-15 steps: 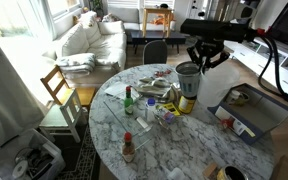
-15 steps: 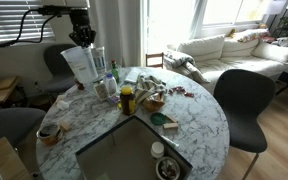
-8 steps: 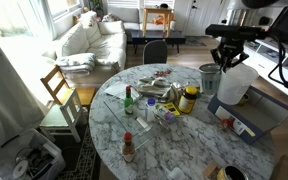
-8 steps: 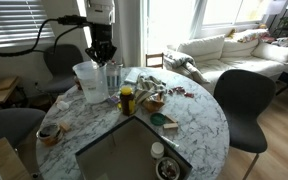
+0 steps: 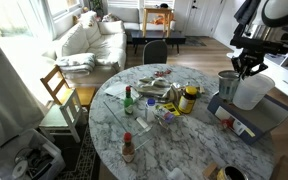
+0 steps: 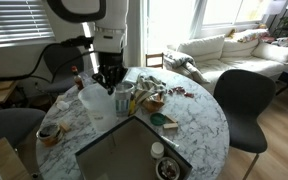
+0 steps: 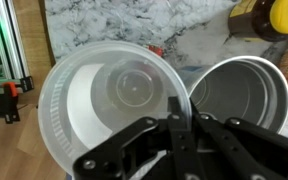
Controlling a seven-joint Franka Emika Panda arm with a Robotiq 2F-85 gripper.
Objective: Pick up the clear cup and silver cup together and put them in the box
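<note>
End effector [image 7: 187,120] pinches clear cup [image 7: 114,95] and silver cup [image 7: 242,95] together.

Bright window daylight — soft, low-resolution

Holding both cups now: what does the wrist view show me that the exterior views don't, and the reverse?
Wrist view only: a look straight down into the clear cup and silver cup, both apparently empty, with the jaws pinching their touching rims together. Exterior views only: the box close by, and the cups held in the air above the tabletop. Shared: both cups side by side in the gripper, the marble table and the yellow jar.
</note>
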